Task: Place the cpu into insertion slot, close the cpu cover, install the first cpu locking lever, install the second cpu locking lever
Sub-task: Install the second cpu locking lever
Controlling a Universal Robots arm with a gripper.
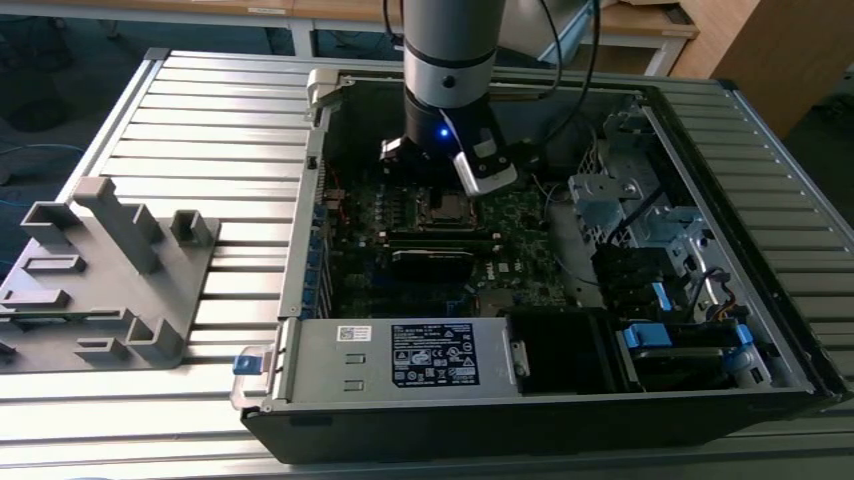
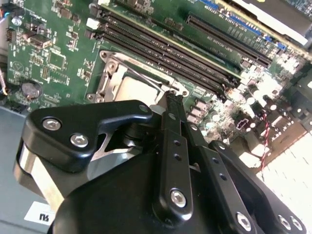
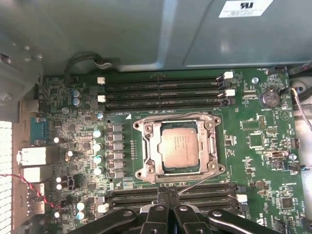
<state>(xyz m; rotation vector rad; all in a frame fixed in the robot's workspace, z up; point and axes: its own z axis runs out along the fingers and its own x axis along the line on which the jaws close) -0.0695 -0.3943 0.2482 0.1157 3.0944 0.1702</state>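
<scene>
The cpu [image 3: 180, 147] is seated in the insertion slot [image 3: 152, 127] on the motherboard [image 3: 263, 146], silver-grey top face up; that step reads as done. The cpu cover [image 3: 213, 142] appears to lie flat around the chip, its window framing the metal top, so closing also looks done, though full seating cannot be confirmed. One thin locking lever [image 3: 197, 182] slants away from the socket corner toward the near memory slots [image 3: 170, 195], apparently unlatched. The second lever cannot be made out. Judged remaining: both lever steps.

Orientation: the chip is square, with no long axis. Its edges run parallel to the socket frame and the memory slots.

The gripper [image 3: 166, 194] hovers just beside the socket's near edge, above the free lever. Its jaws are drawn together at the tips and hold nothing. In the exterior view, the arm [image 1: 451, 60] reaches down into the open computer case [image 1: 747, 330] on the bench [image 1: 200, 130].
</scene>
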